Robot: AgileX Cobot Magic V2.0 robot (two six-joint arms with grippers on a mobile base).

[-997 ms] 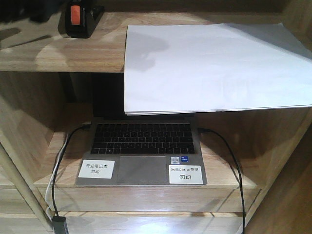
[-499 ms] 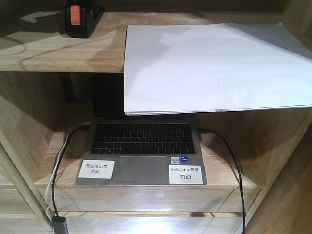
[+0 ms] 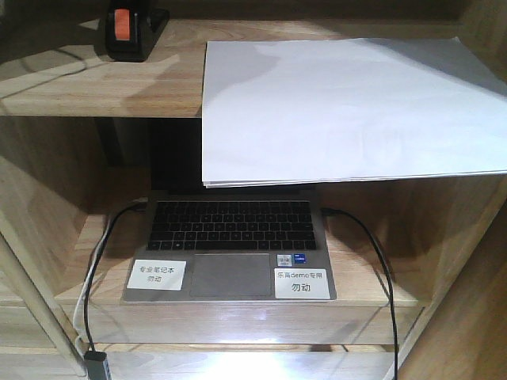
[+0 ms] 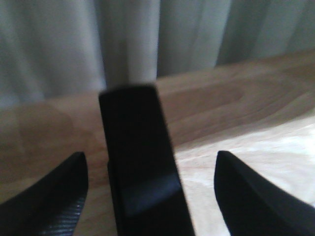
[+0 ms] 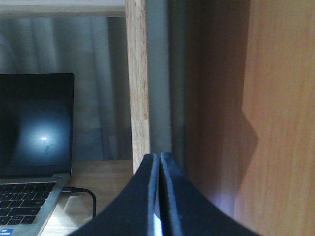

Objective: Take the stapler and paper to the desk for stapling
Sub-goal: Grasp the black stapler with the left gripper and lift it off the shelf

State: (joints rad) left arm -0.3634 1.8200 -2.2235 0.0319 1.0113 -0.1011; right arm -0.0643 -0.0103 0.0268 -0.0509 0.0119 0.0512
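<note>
Small black stapler (image 3: 127, 32) with an orange-red patch stands far left on the upper wooden shelf (image 3: 95, 87), between the spread fingers of the left gripper (image 4: 147, 162), touching neither. The white paper stack (image 3: 348, 111) lies right of it, overhanging a grey laptop (image 3: 230, 237). The right gripper (image 5: 160, 164) is pressed together, empty.

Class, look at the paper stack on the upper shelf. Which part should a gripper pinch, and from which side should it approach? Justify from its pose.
Pinch the front edge of the paper, coming in from the front. That strip overhangs the shelf above the laptop, so one finger can likely slide underneath. The rest lies flat on the wood.
</note>
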